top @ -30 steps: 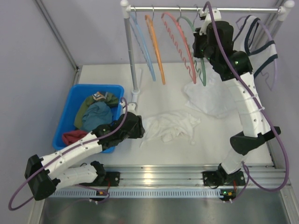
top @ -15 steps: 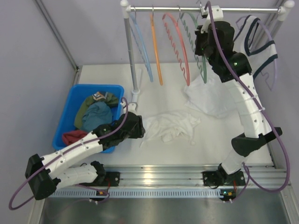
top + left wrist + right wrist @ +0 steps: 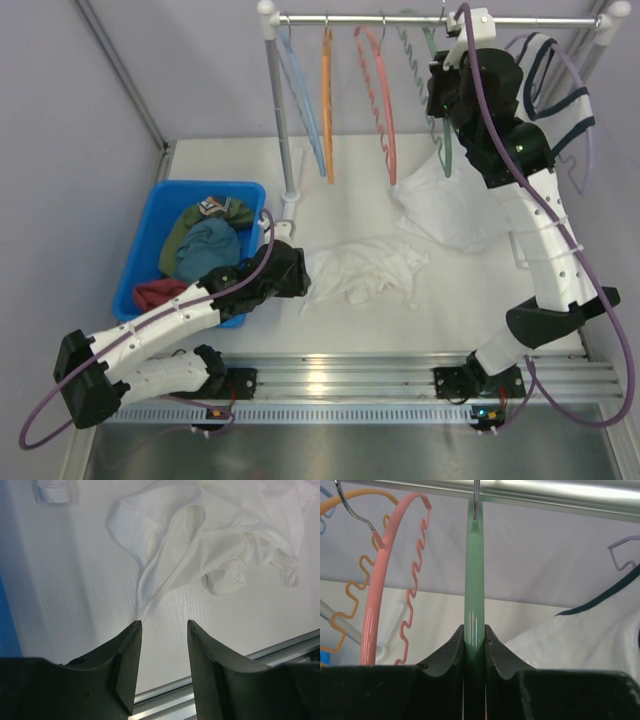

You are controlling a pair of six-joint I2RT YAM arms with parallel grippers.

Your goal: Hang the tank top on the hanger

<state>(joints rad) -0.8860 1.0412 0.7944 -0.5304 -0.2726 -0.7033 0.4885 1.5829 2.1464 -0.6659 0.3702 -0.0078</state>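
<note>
My right end effector point(image 3: 474, 632) is clenched on the hanger point(image 3: 474, 580), its hook over the rail point(image 3: 545, 492) near the middle. My left end effector point(image 3: 162, 627) is released and empty at the near edge of the tank top point(image 3: 190, 550), which lies crumpled on the table point(image 3: 75, 605). Nothing is threaded yet, so unhooking and dressing remain, I judge. My fingers hide the hanger's lower part.

Right gripper point(image 3: 474, 631) high, clamped; left gripper point(image 3: 164, 626) low, parted.
</note>
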